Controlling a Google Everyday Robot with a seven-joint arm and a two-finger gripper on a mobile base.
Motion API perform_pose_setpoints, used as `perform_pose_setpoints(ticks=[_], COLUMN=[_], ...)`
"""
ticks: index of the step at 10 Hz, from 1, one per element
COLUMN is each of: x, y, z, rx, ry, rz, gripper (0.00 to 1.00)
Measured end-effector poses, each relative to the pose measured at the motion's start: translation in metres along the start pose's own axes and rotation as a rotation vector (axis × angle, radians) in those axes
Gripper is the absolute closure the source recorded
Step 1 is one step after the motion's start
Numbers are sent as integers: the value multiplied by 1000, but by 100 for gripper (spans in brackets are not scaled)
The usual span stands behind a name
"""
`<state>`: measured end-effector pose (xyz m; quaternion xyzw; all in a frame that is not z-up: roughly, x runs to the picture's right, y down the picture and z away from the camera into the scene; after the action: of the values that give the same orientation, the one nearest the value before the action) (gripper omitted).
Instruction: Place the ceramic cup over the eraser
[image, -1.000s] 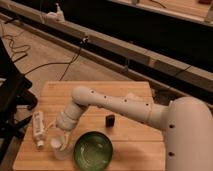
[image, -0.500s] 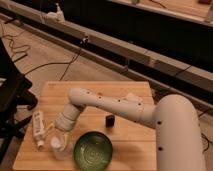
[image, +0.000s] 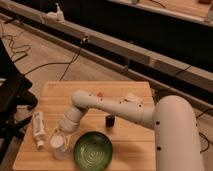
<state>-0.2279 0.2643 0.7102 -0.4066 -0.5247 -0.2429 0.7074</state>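
The small white ceramic cup (image: 58, 146) stands near the front left of the wooden table (image: 127, 140), just left of the green bowl (image: 93, 149). My gripper (image: 62, 134) is at the end of the white arm, right at the cup, its open fingers on either side of it. The tiny black eraser (image: 110, 120) lies on the table to the right, apart from the cup and behind the bowl.
A white tube-shaped bottle (image: 38, 128) lies at the table's left edge. A small orange-red item (image: 100, 94) and a flat white piece (image: 133, 98) sit near the back. A black chair (image: 12, 100) stands to the left; cables run across the floor.
The arm has shifted slightly; the gripper has come down around the cup at the front left. The cup, bowl and eraser are in the same places.
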Motion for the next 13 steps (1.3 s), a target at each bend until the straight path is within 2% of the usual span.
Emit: perform_pose_setpoints(ticks=[3,4,6,9,12,13], x=[-2,-6,-16,-23,-15,-9], y=[0,-2,-7,-14,-12,-8], z=[-5,-8,-23,-64,-120,-148], rx=[11,25,71,154,202,218], ry=[7,-3,-39,-60,-35,-11], rz=[-5,-10,-33,-57,-34,-8], gripper=[92,98,100,100,100,100])
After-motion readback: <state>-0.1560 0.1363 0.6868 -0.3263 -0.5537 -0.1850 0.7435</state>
